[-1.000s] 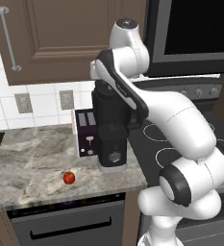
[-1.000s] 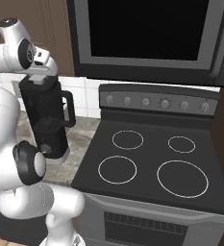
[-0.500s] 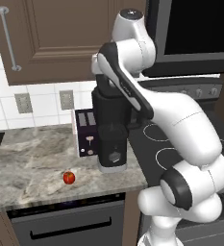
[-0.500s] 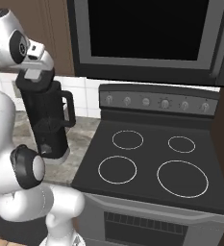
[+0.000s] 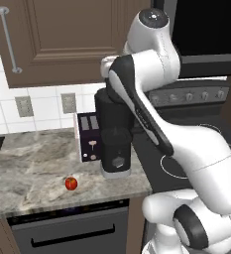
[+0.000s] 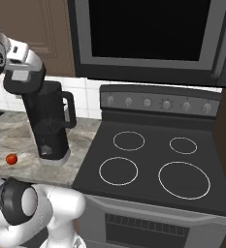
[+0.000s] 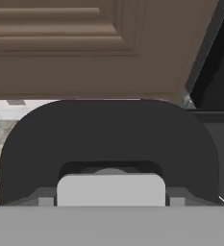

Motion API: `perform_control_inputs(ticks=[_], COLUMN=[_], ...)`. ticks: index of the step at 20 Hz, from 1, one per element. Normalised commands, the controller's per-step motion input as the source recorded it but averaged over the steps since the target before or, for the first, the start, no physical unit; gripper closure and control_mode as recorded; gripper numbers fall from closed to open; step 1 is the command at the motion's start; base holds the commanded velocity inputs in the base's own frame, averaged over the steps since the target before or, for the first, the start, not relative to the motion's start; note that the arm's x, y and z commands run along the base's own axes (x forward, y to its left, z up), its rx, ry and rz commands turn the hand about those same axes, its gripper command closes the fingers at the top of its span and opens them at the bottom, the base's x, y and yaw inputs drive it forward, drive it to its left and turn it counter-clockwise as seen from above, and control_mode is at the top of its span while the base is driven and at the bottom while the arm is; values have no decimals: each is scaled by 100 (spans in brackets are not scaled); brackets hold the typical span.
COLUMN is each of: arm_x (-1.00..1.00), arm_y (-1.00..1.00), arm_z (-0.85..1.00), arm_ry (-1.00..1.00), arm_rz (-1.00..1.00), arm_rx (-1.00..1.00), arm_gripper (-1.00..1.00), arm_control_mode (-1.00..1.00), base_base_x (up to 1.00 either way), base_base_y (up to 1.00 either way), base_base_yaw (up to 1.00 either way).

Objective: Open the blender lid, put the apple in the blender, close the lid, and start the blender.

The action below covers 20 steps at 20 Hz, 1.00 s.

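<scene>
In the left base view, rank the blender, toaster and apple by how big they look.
Largest to smallest:
1. blender, partly hidden by the arm
2. toaster, partly behind the blender
3. apple, much the smallest

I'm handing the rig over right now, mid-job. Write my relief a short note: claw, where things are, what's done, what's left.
Claw: at the top of the tall black blender, holding the flat dark lid with the light grey square cap.
Lid: off the jar, in the claw.
Small round red apple: on the marble counter, left of and in front of the blender, untouched.
Done: lid lifted off.
Left: set lid down, load apple, close, start.
</scene>
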Motion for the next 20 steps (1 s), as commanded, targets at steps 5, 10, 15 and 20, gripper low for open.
perform_control_inputs(ticks=[5,10,15,20], arm_x=[-94,-81,-34,-3], arm_y=[-9,5,15,-56], arm_z=[-1,-23,-12,0], arm_ry=[-19,0,10,10], arm_rz=[-4,-1,-2,-13], arm_rx=[2,6,5,5], arm_gripper=[100,100,100,100], arm_control_mode=[-100,-100,-100,-100], base_base_x=[0,0,0,0], base_base_y=[0,0,0,0], base_base_yaw=[0,0,0,0])
